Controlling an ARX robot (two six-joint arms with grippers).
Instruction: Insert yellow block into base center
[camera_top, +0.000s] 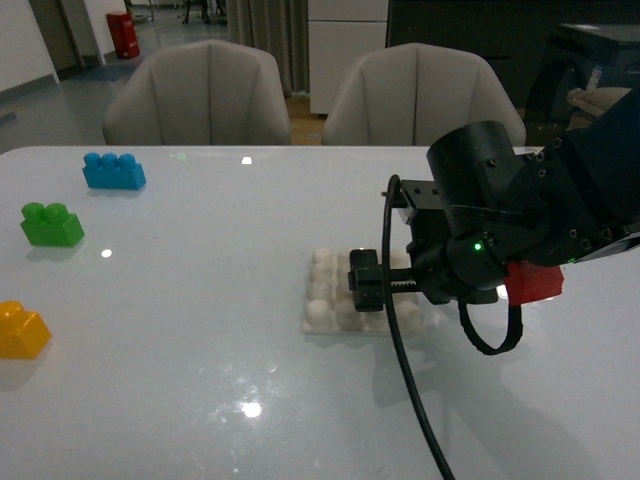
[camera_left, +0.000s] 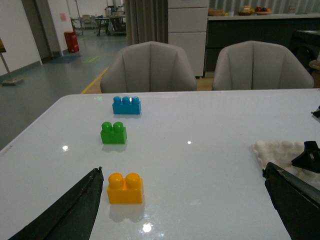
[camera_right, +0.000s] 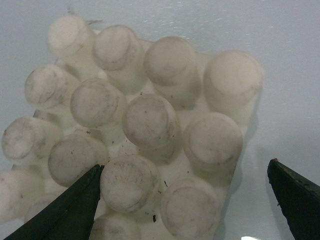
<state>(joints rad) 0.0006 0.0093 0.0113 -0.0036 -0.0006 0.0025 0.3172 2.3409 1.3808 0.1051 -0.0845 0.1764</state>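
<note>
Flat square white plastic base w/ round studs lies on glossy white counter. R claw hangs directly over base, fingers spread wide, nothing pinched; its wrist cam shows only studs btwn the tips. Can't tell if it touches base. Small yellow-orange plastic two-stud block stands upright, studs up, well apart from base, far to its left & a bit nearer the robot. L claw also spread & empty; yellow block sits ahead of it, close to one finger, not gripped. Green two-stud plastic brick is left of base, beyond yellow block; blue three-stud plastic brick further back again. Red plastic piece is just right of base, mounted on R arm.
</note>
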